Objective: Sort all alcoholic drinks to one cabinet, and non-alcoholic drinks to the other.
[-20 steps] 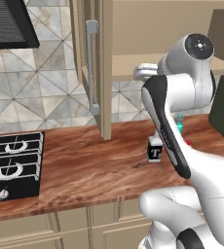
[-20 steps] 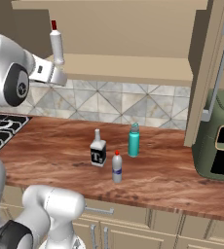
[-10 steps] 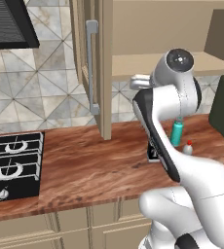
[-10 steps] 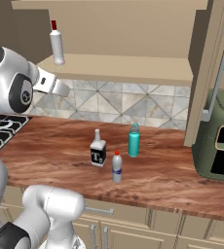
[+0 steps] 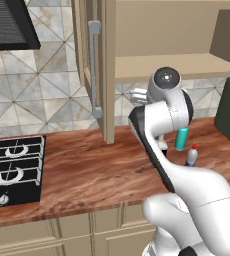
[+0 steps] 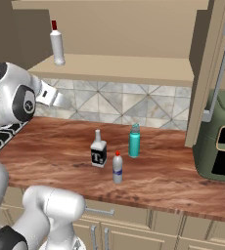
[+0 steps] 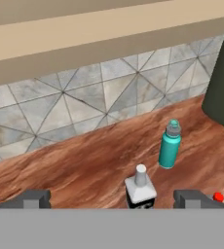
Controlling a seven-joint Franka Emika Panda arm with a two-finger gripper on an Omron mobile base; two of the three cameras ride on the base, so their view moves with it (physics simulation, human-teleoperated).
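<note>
My gripper (image 7: 112, 198) spread wide, empty, fingertips (image 7: 33, 198) apart, poised above glossy reddish wood-grain counter (image 6: 60, 151). Nearest, just beyond and between fingertips: squarish clear-grey bottle (image 7: 140, 190), long neck, dark label. Small clear red-capped bottle (image 6: 117, 167) just beside it at counter front, blue label. Farther back: teal cylinder bottle (image 7: 169, 145), smooth, grey-teal cap, upright. Behind: pale triangular-tile backsplash (image 7: 80, 104). Farthest, up on tan wooden cabinet shelf (image 6: 119, 68): slender white bottle (image 6: 57, 43), dark red cap, upright.
</note>
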